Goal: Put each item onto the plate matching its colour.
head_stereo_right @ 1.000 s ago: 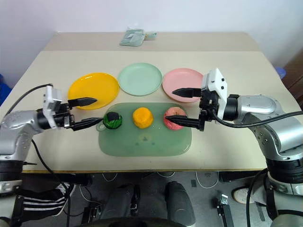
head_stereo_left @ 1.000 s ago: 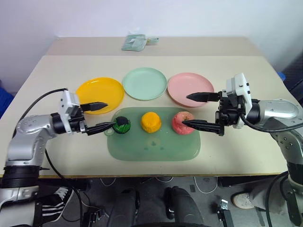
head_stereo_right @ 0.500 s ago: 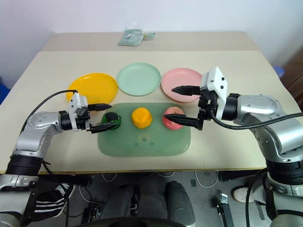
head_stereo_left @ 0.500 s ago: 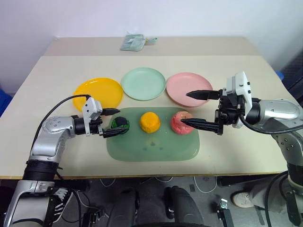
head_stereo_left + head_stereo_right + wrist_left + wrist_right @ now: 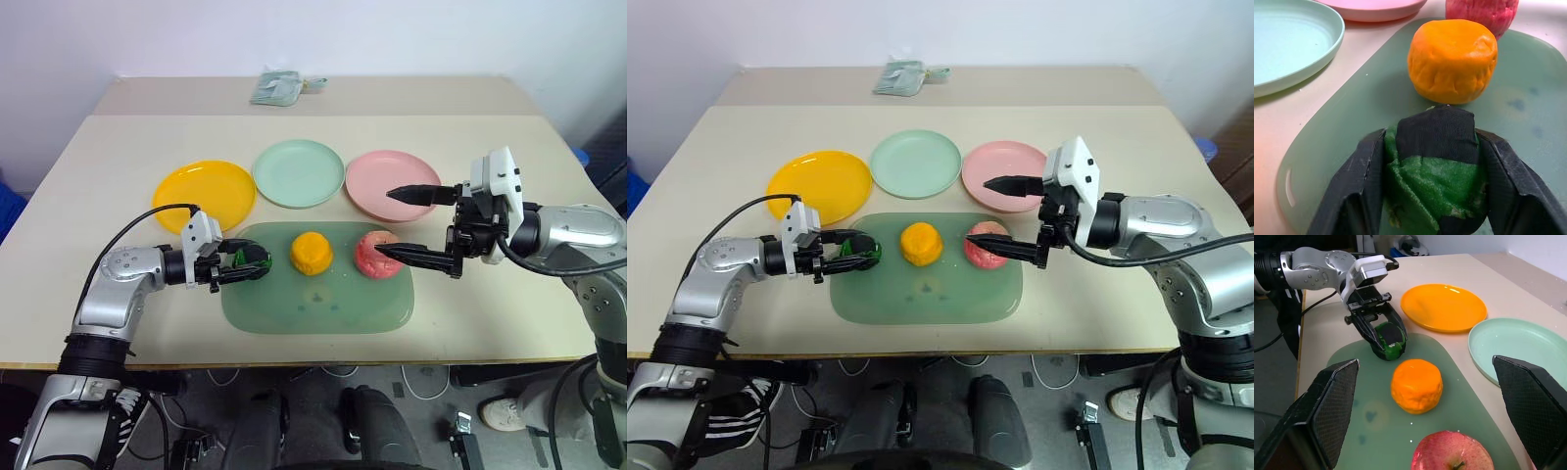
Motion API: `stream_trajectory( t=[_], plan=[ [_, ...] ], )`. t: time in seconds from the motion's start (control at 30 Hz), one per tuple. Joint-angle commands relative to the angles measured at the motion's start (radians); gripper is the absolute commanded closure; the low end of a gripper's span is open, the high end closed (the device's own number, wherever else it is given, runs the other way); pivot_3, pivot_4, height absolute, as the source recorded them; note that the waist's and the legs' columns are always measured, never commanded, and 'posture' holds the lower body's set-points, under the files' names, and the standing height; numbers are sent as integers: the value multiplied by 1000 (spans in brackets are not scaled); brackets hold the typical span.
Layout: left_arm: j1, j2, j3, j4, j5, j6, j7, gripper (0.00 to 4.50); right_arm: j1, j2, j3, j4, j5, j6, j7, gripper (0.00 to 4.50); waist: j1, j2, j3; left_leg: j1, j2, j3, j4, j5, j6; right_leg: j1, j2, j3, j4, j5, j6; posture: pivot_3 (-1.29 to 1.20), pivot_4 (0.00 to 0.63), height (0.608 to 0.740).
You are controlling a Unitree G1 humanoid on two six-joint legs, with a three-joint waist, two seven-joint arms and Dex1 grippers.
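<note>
Change: the left gripper [image 5: 238, 264], wide open a second ago, has closed around the green toy [image 5: 254, 258].
Table [image 5: 118, 147]: holds everything.
Board [image 5: 323, 305]: carries green toy, orange toy [image 5: 311, 252], apple [image 5: 376, 254].
Plates: yellow [image 5: 204, 186], mint [image 5: 299, 172], pink [image 5: 390, 179], behind board.
Right gripper [image 5: 404, 225]: fingers spread, high above the table, holding nothing.
</note>
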Motion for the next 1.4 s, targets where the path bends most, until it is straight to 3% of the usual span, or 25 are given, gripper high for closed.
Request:
stream_trajectory(
  t=[0.03, 0.33, 0.57, 0.83, 0.97, 1.27, 1.37, 1.4],
  plan=[
    [-13, -3, 18, -16, -20, 4, 1, 1726, -8, -19, -44, -34, 18, -4, 2, 0, 0, 0, 0, 0, 0, 0, 0, 0, 0, 0, 0, 0, 0, 0, 0, 0, 150, 736],
    [-203, -70, 100, 26, -56, 57, 168, 1726, -21, 2, -36, -10, -6, -20, -12, 0, 13, 0, 0, 0, 0, 0, 1, 0, 0, 0, 0, 0, 0, 1, 1, 0, 150, 736],
    [-469, -243, 30, 415, 126, -111, 402, 1726, -109, 89, 29, 138, -202, -125, -150, 0, 23, -1, 0, 0, -3, 0, 2, 0, 0, 0, 1, 0, 0, 2, 3, 0, 150, 736],
    [-739, -414, 49, 895, 206, -331, 571, 1726, -80, 117, 33, 111, -224, -124, -173, 0, 22, -1, 0, -3, -5, 1, 1, 0, 1, -1, 0, 0, -2, 2, 4, 0, 150, 736],
    [-787, -448, 67, 1010, 221, -353, 626, 1726, -67, 119, 23, 87, -222, -114, -191, 0, 15, -1, 0, -2, -5, 2, 1, 0, 1, -1, 1, 0, -2, 2, 4, 0, 150, 736],
    [-804, -458, 87, 1073, 244, -363, 647, 1726, -35, 107, -6, 63, -236, -99, -226, 0, 20, -1, 0, -2, -4, 2, 1, 0, 1, -1, 1, 0, 0, 2, 4, 0, 150, 736],
    [-805, -462, 107, 1079, 237, -347, 647, 939, -39, 108, -7, 61, -234, -101, -219, 0, 22, -1, 0, -2, -5, 2, 1, 0, 1, -1, 1, 0, 0, 2, 5, 0, 150, 736],
    [-805, -463, 113, 1078, 232, -346, 640, 471, -41, 108, -7, 62, -233, -102, -217, 0, 22, -1, 0, -2, -5, 2, 1, 0, 1, -1, 1, 0, 0, 2, 5, 0, 150, 736]
  ],
)
